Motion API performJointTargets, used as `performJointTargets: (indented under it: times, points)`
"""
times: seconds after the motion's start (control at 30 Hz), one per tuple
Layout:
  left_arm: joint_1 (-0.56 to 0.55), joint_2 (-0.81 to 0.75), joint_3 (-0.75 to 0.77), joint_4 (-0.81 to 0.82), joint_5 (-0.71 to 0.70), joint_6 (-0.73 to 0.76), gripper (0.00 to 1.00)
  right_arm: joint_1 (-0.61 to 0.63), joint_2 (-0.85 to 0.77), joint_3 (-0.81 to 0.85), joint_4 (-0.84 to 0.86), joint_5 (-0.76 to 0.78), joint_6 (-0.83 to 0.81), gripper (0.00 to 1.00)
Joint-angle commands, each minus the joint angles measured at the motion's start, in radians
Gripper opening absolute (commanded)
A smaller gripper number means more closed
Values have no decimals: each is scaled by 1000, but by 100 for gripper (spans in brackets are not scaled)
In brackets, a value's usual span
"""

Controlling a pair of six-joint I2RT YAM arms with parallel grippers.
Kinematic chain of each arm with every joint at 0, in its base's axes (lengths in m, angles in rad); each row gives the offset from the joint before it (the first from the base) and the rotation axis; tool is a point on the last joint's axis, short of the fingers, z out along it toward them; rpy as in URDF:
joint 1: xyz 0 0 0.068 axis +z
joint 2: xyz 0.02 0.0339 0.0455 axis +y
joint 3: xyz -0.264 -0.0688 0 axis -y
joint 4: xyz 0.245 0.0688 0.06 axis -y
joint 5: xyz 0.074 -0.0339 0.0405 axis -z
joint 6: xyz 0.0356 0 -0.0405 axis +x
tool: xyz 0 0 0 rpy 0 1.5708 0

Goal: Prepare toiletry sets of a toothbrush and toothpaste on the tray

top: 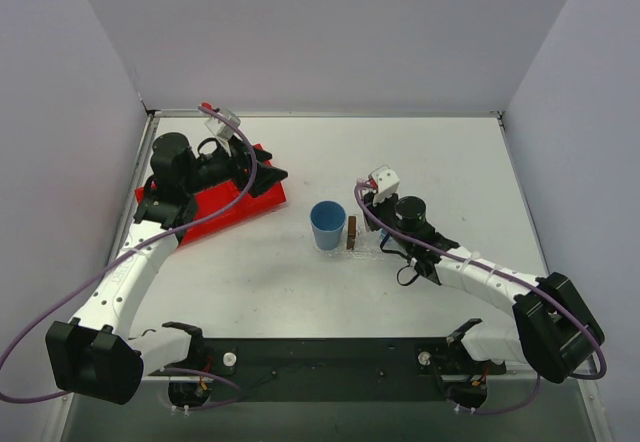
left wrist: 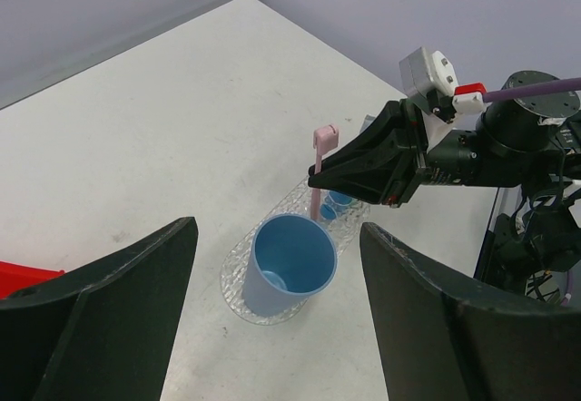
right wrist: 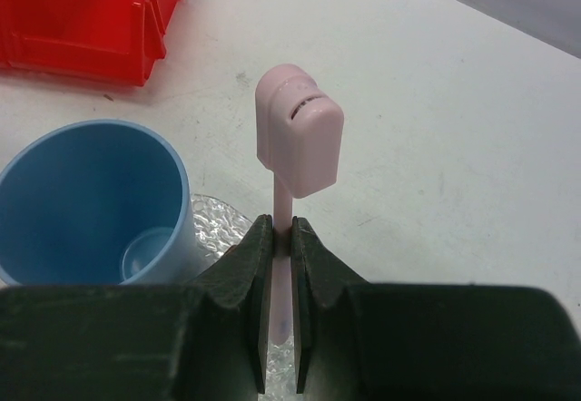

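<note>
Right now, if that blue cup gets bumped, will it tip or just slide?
Probably light: the blue cup looks like thin, empty plastic. It narrows toward its base and stands on the bubbly mat, so a rim-height nudge would likely tip it. The right gripper, shut on the toothbrush, is close enough to do that.

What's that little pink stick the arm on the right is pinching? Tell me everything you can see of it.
It is a toothbrush: pale pink, smooth, plastic-looking, with a thin straight stem topped by a rounded blocky head with small slits. It stands upright, head up, its stem pinched between the two dark fingers of the right gripper, the only thing seen touching it. It is just beside the blue cup, over the clear bubbly mat. Its lower end shows below the fingertips.
</note>
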Motion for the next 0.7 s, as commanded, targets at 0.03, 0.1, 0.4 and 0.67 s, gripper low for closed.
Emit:
performJointTargets:
  times: [0.03, 0.1, 0.4, 0.67]
  points:
    - [5, 0, -12, 57, 17, -1, 82, 11, 13, -14, 102, 14, 1, 0]
    - [5, 0, -16, 58, 16, -1, 82, 11, 15, -16, 109, 15, 4, 0]
    - [5, 3, -22, 61, 16, -4, 82, 17, 19, -33, 126, 27, 13, 0]
    - [7, -5, -28, 57, 11, -1, 82, 19, 16, -45, 123, 31, 19, 0]
